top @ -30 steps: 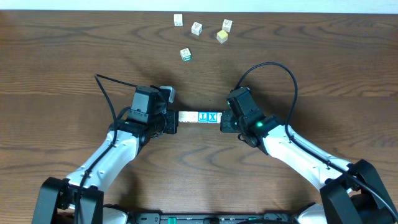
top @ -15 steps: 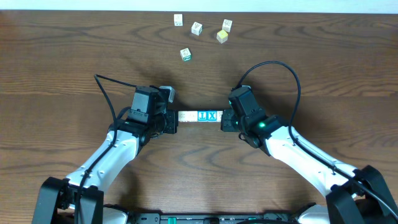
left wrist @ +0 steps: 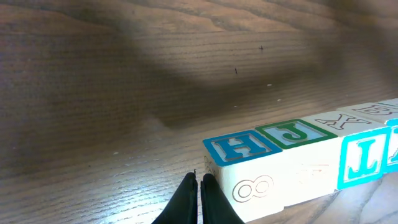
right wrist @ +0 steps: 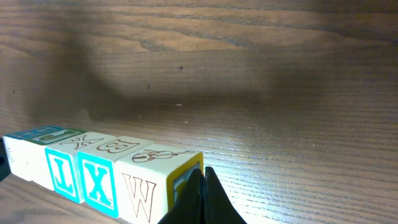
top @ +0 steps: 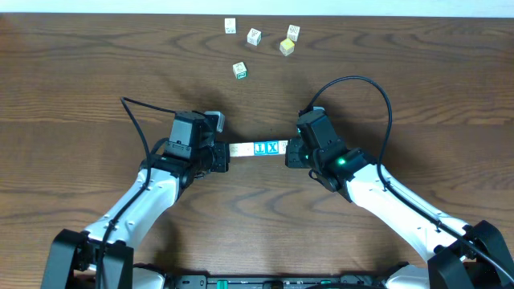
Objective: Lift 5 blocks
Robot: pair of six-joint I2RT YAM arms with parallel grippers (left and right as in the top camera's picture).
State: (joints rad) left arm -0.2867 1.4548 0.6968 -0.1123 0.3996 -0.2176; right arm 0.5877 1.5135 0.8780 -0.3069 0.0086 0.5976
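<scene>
**Row of blocks** (top: 259, 148). We counted five pale wooden alphabet cubes, set end to end in one straight line with their faces touching. The row lay about the middle of the table (top: 80, 96), running left to right and well apart from every edge. We could not tell whether it rested on the wood or hung just clear of it.

**Markings, left wrist view.**
- The end cube, the H block (left wrist: 239, 147), bore a blue-framed H on top and a faint outlined figure like an 8 on its side.
- Touching it was the J block (left wrist: 297, 132), with a green-framed J on top.
- Beyond that we noted a plain outlined X on top and a bright blue letter panel on the side.

**Markings, right wrist view.**
- The opposite end cube, the W block (right wrist: 146, 190), showed a brown outlined W on its side, a line drawing on top and a yellow-framed end face.
- Beside it stood the X block (right wrist: 96, 183), with a white X on a blue panel under an outlined B.
- After that came a second blue panel.

**Left hand** (top: 228, 154). Its fingers were together, with the tips against the end face of the H block.

**Right hand** (top: 288, 151). Its fingers were together, with the tips against the yellow-framed end of the W block. Neither hand wrapped a cube; the row sat between the two.

**Also noted.** Five loose blocks (top: 254, 36) were scattered near the far edge of the table, among them a yellow block (top: 287, 46). All were well apart from the row and both hands.
</scene>
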